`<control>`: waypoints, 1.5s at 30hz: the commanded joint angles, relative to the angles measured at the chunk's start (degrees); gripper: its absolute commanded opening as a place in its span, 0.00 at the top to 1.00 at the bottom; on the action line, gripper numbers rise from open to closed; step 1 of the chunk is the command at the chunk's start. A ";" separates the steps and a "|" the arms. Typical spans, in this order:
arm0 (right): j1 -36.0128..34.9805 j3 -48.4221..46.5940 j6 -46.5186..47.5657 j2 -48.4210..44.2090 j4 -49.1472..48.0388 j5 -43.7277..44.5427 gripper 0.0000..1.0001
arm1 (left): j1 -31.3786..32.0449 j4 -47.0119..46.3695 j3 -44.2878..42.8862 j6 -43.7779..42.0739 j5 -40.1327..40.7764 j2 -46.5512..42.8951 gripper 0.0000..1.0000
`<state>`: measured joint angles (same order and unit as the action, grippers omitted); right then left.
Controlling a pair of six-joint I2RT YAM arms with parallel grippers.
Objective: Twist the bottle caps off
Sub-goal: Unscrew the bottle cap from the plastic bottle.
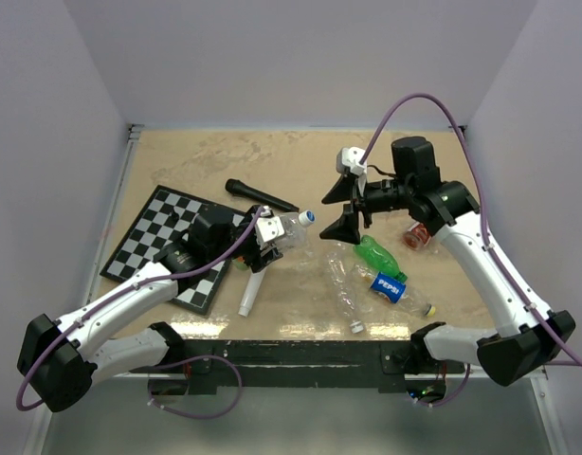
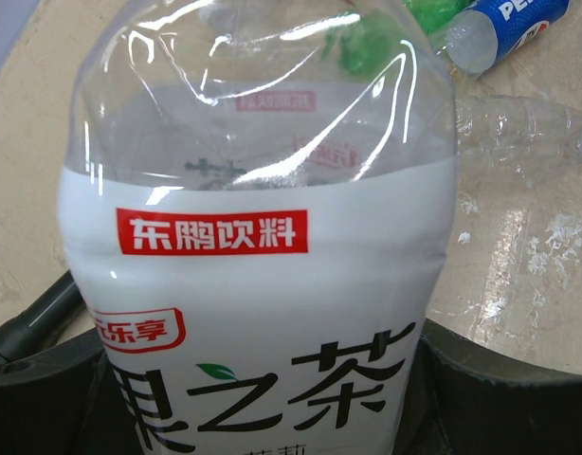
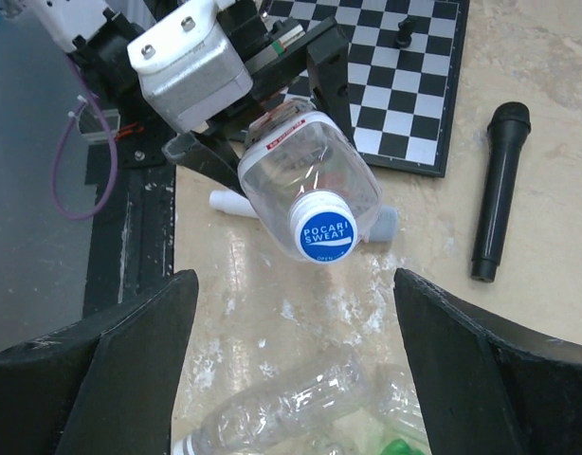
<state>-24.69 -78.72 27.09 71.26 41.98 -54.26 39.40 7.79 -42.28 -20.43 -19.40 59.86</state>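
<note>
My left gripper (image 1: 263, 237) is shut on a clear bottle with a white label (image 1: 283, 230), and holds it above the table, neck pointing right. In the left wrist view that bottle (image 2: 263, 284) fills the frame between the black fingers (image 2: 504, 393). Its cap (image 3: 326, 234) is white with a blue top marked POCARI SWEAT and sits screwed on the neck, also seen as the cap (image 1: 308, 216) from above. My right gripper (image 3: 293, 284) stands open just in front of the cap, apart from it, with nothing between its fingers (image 3: 130, 351). From above, the right gripper (image 1: 336, 210) faces left.
Bottles lie at the front right: a green bottle (image 1: 381, 258), a Pepsi bottle (image 1: 391, 287) and a clear bottle (image 1: 346, 294) with a white cap (image 1: 356, 328). A chessboard (image 1: 144, 237), a black microphone (image 1: 261, 195) and a white tube (image 1: 250, 292) are on the left.
</note>
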 commanded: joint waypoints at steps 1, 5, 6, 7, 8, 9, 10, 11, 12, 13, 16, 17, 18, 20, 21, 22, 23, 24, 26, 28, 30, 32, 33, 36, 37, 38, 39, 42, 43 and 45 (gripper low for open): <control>0.08 -0.03 -9.76 0.45 -5.84 -0.77 0.12 | -0.29 -2.96 -0.17 0.91 -0.11 -1.06 1.00; -0.71 -1.70 -10.65 2.91 -5.77 3.01 0.12 | -0.37 -2.87 -0.17 1.00 -0.11 -0.88 1.00; -1.06 -2.40 -10.92 3.70 -5.50 3.02 0.13 | -0.37 -2.78 -0.17 1.00 -0.11 -0.88 1.00; -1.76 -2.93 -11.35 4.40 -5.33 3.19 0.13 | -0.37 -2.78 -0.17 1.09 -0.03 -0.97 1.00; -2.38 -3.11 -12.23 5.19 -5.76 4.07 0.13 | -0.37 -2.78 -0.17 1.09 -0.03 -0.97 1.00; -3.86 -3.46 -12.67 5.90 -5.85 5.12 0.14 | -0.37 -2.78 -0.17 1.09 0.06 -1.06 1.00; -5.01 -3.89 -12.68 6.77 -5.59 6.70 0.15 | -0.37 -2.78 -0.17 1.00 -0.02 -1.06 1.00; -5.72 -4.51 -12.85 7.57 -5.33 7.67 0.16 | -0.37 -2.78 -0.17 1.09 0.15 -1.06 1.00; -6.16 -5.12 -12.94 8.18 -5.06 8.37 0.16 | -0.37 -2.70 -0.17 1.09 0.15 -1.06 1.00; -6.16 -6.00 -12.85 8.97 -4.71 8.55 0.17 | -0.37 -2.69 -0.17 1.00 0.15 -1.14 1.00; -6.16 -7.15 -12.68 9.42 -4.18 9.00 0.22 | -0.29 -2.61 -0.08 1.09 0.33 -1.14 1.00; -6.16 -7.15 -12.59 9.33 -4.10 8.91 0.24 | -0.37 -2.61 -0.08 1.09 0.33 -1.06 1.00; -6.16 -7.15 -12.50 8.98 -4.10 8.73 0.25 | -0.37 -2.61 -0.08 1.09 0.41 -1.14 1.00; -6.16 -7.15 -12.59 8.19 -4.18 8.21 0.25 | -0.37 -2.61 -0.08 1.09 0.33 -1.06 1.00; -6.08 -7.06 -12.50 7.75 -4.10 7.94 0.26 | -0.37 -2.61 -0.08 1.09 0.33 -1.06 1.00; -5.81 -7.06 -12.07 7.31 -3.83 7.94 0.26 | -0.37 -2.61 -0.08 1.00 0.41 -1.14 1.00; -5.64 -6.98 -11.89 6.87 -3.57 7.85 0.26 | -0.29 -2.61 -0.17 1.09 0.50 -1.14 1.00; -5.55 -6.63 -11.71 6.61 -3.48 7.68 0.26 | -0.37 -2.61 -0.08 1.09 0.41 -1.14 1.00; -5.46 -6.10 -11.36 6.26 -3.48 7.07 0.27 | -0.37 -2.61 -0.08 1.09 0.24 -0.97 1.00; -5.46 -5.92 -11.36 6.25 -3.22 6.54 0.30 | -0.37 -2.61 -0.08 1.09 0.24 -0.97 1.00; -5.46 -6.53 -10.92 6.87 -2.17 6.19 0.37 | -0.37 -2.61 -0.17 1.09 0.32 -1.06 1.00; -5.46 -7.23 -10.05 7.74 -0.41 5.83 0.43 | -0.29 -2.52 -0.08 1.00 0.50 -1.06 1.00; -5.37 -7.67 -9.69 8.10 0.29 5.83 0.44 | -0.37 -2.52 -0.08 1.09 0.50 -0.97 1.00; -5.46 -7.42 -9.25 8.63 1.00 5.57 0.46 | -0.37 -2.52 -0.08 1.09 0.41 -0.97 1.00; -5.37 -7.24 -9.25 8.54 0.83 5.66 0.45 | -0.37 -2.52 -0.08 1.09 0.33 -1.06 1.00; -5.46 -7.24 -9.25 8.63 0.83 5.57 0.45 | -0.37 -2.52 -0.08 1.00 0.33 -1.06 1.00; -5.37 -7.41 -9.16 8.63 0.91 5.48 0.45 | -0.29 -2.52 -0.08 1.09 0.33 -1.06 1.00; -5.46 -8.03 -8.29 9.07 1.70 4.61 0.61 | -0.37 -2.52 -0.17 1.09 0.33 -1.06 1.00; -5.46 -8.20 -7.76 9.15 1.88 4.17 0.72 | -0.37 -2.43 -0.08 1.00 0.33 -1.06 1.00; -5.46 -8.73 -6.18 9.51 2.84 3.03 0.89 | -0.37 -2.52 -0.08 1.09 0.33 -1.06 1.00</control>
<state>-30.28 -84.12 18.37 80.40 43.22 -47.77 39.40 7.81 -42.28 -20.14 -19.25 59.86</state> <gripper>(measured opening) 0.289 0.752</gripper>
